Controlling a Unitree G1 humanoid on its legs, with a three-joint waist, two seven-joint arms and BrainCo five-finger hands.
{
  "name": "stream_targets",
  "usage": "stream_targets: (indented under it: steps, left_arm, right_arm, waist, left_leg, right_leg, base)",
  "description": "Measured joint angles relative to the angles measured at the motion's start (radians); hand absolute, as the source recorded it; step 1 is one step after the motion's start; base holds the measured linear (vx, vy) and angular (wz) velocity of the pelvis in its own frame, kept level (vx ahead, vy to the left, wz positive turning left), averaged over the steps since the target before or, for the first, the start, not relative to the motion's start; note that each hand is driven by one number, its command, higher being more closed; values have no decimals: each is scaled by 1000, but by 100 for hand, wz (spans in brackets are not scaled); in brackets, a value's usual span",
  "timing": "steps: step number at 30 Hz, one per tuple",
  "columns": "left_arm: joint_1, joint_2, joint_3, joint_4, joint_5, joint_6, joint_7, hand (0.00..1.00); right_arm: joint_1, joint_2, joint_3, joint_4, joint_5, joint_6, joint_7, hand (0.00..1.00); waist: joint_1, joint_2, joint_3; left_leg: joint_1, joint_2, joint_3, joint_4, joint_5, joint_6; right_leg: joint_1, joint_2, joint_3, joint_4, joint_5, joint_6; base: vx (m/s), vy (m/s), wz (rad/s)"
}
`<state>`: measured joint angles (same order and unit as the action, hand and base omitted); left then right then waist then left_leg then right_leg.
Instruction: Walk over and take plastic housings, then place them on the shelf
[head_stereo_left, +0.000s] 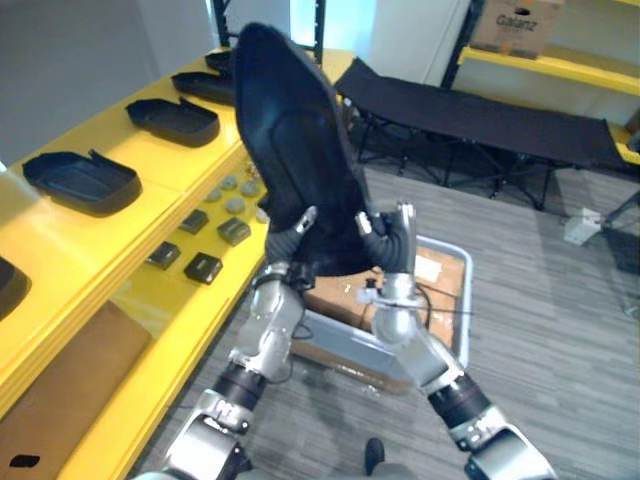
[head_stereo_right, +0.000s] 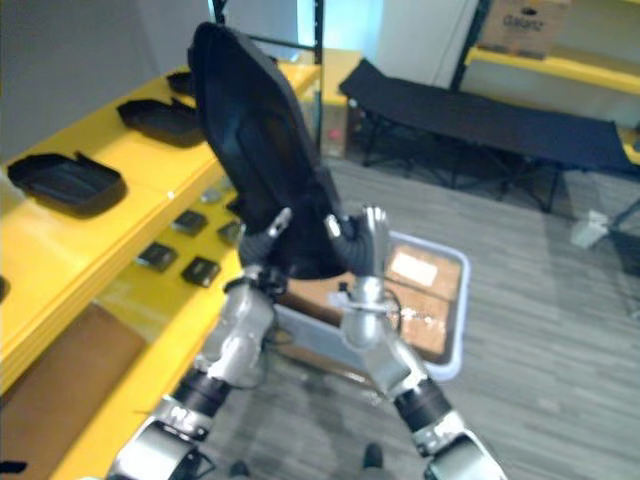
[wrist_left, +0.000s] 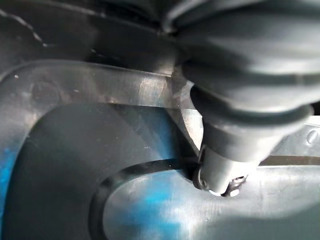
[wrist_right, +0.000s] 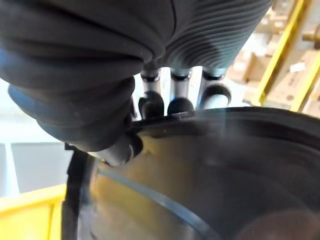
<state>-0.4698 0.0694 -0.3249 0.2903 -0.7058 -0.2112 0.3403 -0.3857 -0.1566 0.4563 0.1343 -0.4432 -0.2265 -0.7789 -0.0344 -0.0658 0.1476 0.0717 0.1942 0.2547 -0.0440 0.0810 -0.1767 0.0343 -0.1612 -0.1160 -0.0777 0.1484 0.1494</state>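
Note:
I hold a large black plastic housing (head_stereo_left: 290, 140) upright in front of me, with both hands at its lower end. My left hand (head_stereo_left: 288, 238) grips the lower left edge, its thumb (wrist_left: 225, 162) pressed onto the glossy inner face (wrist_left: 75, 150). On the lower right edge sits my right hand (head_stereo_left: 392, 245); its fingers (wrist_right: 180, 102) curl over the housing's rim (wrist_right: 225, 160) with the thumb on the near side. The housing stands above the edge of the yellow shelf (head_stereo_left: 170, 165) at my left.
Other black housings (head_stereo_left: 82, 180) (head_stereo_left: 172, 120) lie along the shelf's top level. Small dark parts (head_stereo_left: 203, 267) sit on the lower level. Below my hands stands a grey bin (head_stereo_left: 455, 252) with cardboard in it. Behind it are a black folding cot (head_stereo_left: 480, 115) and a cardboard box (head_stereo_left: 515, 25).

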Motion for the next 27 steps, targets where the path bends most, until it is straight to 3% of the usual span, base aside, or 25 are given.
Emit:
stream_targets:
  steps: [5,11,19,23,27]
  left_arm:
    - [0,4,11,-1,5,0,1,100]
    - [1,12,37,-22,150,-1,38,100]
    - [13,-1,78,-169,462,-18,127,100]
    - [36,2,102,-168,645,3,164,100]
    - [95,4,212,-149,800,16,235,100]
  right_arm:
    - [43,-25,4,-9,64,-31,64,0]
    - [62,-76,6,-15,211,-36,198,0]
    - [65,-128,-74,-212,343,-5,374,0]
    - [64,-176,-206,-342,527,-8,479,0]
    - [90,-209,-386,-420,742,-16,573,0]
  waist:
    - [-3,0,0]
    - [-5,0,0]
    - [-10,0,-1]
    - [-14,-1,-3]
    - [-37,-3,-17]
  left_leg:
    - [0,0,1,0,-1,1]
    - [1,1,3,1,-1,1]
    - [42,0,36,-17,-3,-2]
    - [58,-3,53,-34,-1,-3]
    - [67,-4,65,-35,-2,-4]
  right_leg:
    - [-1,0,1,0,0,0]
    - [-1,2,3,0,0,0]
    - [3,6,34,7,-1,1]
    - [3,5,43,10,-2,3]
    - [3,6,56,10,-5,6]
  base:
    - [0,0,0]
    - [0,0,-1]
    - [-12,4,-11]
    - [-15,11,-7]
    - [4,7,-8]
